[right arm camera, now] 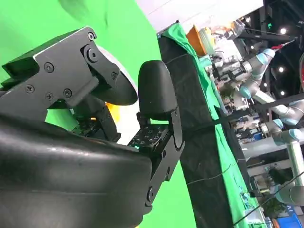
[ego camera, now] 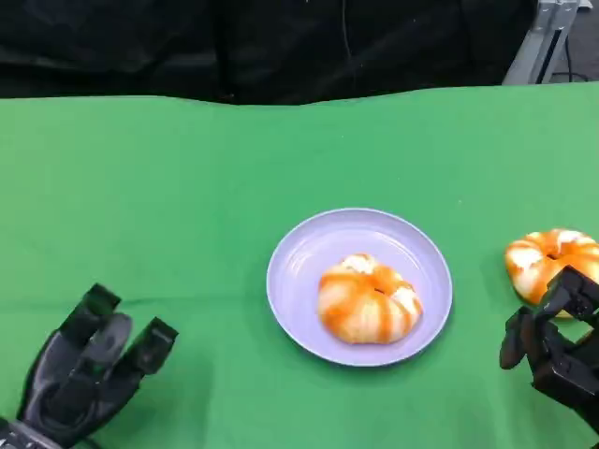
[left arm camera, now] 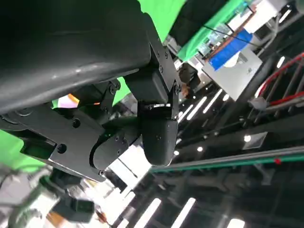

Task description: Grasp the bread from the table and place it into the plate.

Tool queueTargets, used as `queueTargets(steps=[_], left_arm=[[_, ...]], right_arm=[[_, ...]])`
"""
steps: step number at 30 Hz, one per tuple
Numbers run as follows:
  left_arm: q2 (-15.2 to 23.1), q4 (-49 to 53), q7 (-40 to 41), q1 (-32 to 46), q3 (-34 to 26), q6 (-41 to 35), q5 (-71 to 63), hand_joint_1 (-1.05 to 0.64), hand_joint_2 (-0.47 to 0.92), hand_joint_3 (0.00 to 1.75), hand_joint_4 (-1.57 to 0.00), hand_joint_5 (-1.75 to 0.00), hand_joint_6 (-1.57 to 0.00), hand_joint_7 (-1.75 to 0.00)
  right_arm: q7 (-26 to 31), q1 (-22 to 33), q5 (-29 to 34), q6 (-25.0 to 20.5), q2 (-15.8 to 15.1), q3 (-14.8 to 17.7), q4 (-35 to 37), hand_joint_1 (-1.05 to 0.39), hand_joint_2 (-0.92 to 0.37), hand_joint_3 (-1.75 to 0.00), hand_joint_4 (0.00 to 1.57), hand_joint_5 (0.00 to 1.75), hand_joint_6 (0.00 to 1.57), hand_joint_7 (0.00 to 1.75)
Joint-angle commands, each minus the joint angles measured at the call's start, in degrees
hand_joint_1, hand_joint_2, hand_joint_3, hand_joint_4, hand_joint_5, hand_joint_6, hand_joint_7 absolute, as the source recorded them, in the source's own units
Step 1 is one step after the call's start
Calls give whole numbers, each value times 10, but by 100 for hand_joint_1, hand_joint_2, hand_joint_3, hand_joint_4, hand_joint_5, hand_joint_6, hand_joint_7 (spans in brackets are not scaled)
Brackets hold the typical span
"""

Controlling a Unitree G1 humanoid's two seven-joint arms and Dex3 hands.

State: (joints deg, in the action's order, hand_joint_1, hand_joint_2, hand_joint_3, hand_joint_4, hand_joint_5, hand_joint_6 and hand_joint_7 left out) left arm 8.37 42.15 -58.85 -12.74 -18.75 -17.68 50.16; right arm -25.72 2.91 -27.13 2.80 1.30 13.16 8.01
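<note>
Head view: one bread (ego camera: 369,298) already sits in the plate (ego camera: 292,251); a second bread (ego camera: 550,261) lies on the table (ego camera: 187,206) at far right, just ahead of and touching the right hand (ego camera: 552,341), whose fingers are nearly closed and hold nothing. The left hand (ego camera: 89,374) is far off, also nearly closed and empty. Right wrist view: right hand's fingers (right arm camera: 154,95) slightly apart, orange bread (right arm camera: 111,114) on the plate beyond them, so the right hand is clearly the nearer; left wrist view adds only the left hand (left arm camera: 142,118), holding nothing.

Bright, even light, soft shadows; wrist views slightly blurred.

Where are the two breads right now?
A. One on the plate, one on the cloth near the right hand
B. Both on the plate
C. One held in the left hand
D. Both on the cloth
A: one bread lies on the plate; the other bread sits on the green cloth by the right hand.
</note>
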Motion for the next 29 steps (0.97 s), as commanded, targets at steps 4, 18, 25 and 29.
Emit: queueTargets(steps=[4, 18, 25, 29], left_arm=[[0, 14, 8, -21, -34, -30, -14, -14, 62, 74, -81, -175, -104, -118], [-7, 11, -4, -24, -53, -42, -40, -14, 68, 60, -79, -175, -108, -108], [-13, -9, 14, -18, -56, -48, -48, -14, 67, 62, -80, -175, -108, -108], [-14, -13, 19, -18, -59, -53, -49, -14, 67, 64, -80, -175, -108, -107]], right_arm=[[-1, 0, -7, 0, -9, 6, 0, -6, -50, -125, 87, 175, 79, 155], [-2, 5, -7, 1, -5, 4, -3, -7, -51, -125, 86, 175, 78, 156], [0, 7, -6, 0, -7, 3, -8, -7, -51, -125, 86, 175, 77, 156], [1, 7, -6, -2, -6, 3, -8, -7, -51, -125, 86, 175, 77, 156]])
